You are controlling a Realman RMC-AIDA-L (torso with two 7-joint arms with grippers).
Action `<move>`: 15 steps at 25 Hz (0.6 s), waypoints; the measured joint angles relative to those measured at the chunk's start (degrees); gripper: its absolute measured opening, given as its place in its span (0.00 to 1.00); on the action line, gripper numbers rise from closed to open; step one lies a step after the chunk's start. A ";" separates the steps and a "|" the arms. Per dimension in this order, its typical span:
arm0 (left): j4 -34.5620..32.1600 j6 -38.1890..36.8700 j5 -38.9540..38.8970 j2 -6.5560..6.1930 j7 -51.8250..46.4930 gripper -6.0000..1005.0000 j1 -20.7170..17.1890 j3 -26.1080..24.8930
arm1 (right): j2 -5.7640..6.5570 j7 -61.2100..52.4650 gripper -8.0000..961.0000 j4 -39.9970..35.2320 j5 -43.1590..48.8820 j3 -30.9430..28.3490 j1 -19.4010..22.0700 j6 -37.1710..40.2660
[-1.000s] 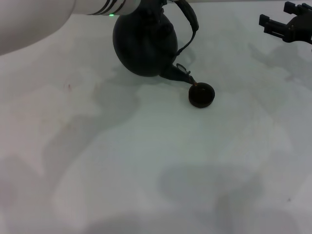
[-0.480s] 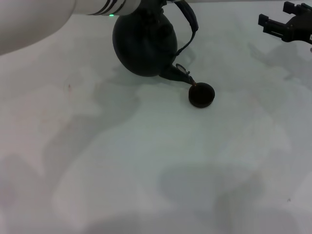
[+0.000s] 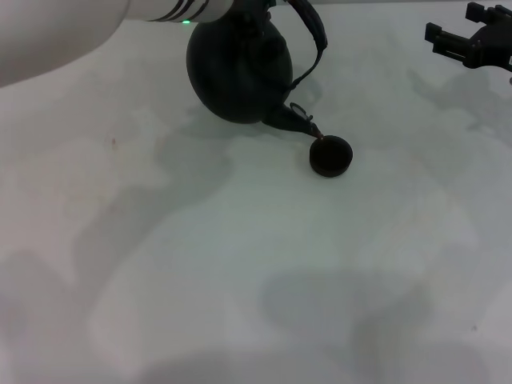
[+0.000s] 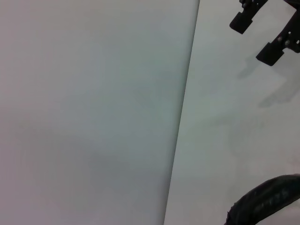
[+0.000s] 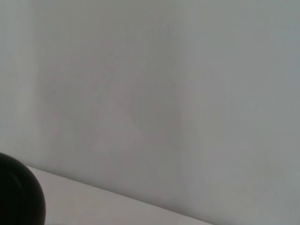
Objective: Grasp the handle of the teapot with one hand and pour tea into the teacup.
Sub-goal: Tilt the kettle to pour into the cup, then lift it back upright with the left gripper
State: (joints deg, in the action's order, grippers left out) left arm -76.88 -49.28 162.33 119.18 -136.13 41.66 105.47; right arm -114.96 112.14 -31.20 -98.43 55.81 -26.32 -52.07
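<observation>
The round matte-black teapot (image 3: 238,72) hangs tilted at the back of the table, with its spout (image 3: 298,122) pointing down at the teacup (image 3: 330,156). The small dark teacup stands on the table, its rim right under the spout tip. A faint reddish-brown trace of tea (image 3: 318,138) shows at the spout tip. The arched black handle (image 3: 314,36) runs up to my left gripper (image 3: 260,6) at the top edge, which is shut on it and mostly hidden. A piece of the handle also shows in the left wrist view (image 4: 267,201). My right gripper (image 3: 452,24) is open and empty at the far right.
The white table (image 3: 240,264) carries only soft shadows in front of the cup. The left wrist view shows the table's far edge (image 4: 183,117) and the right gripper (image 4: 255,35) over the table. A black rounded shape (image 5: 18,197) sits in the corner of the right wrist view.
The teapot has shifted very slightly up and to the right while staying tilted over the teacup. The teacup and the right arm have not moved.
</observation>
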 joint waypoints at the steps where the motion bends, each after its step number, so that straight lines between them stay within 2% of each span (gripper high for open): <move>1: 0.01 0.19 0.00 0.00 0.00 0.13 0.00 0.00 | 0.00 0.00 0.90 0.01 0.00 0.00 -0.04 0.17; 15: -0.48 1.23 0.00 0.21 -0.75 0.13 -1.24 -0.21 | 0.03 0.01 0.90 0.15 0.00 0.00 -0.39 1.08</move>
State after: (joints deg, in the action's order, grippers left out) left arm -77.37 -48.05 162.33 119.39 -136.88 40.42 105.26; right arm -114.93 112.15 -31.05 -98.43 55.81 -26.72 -50.99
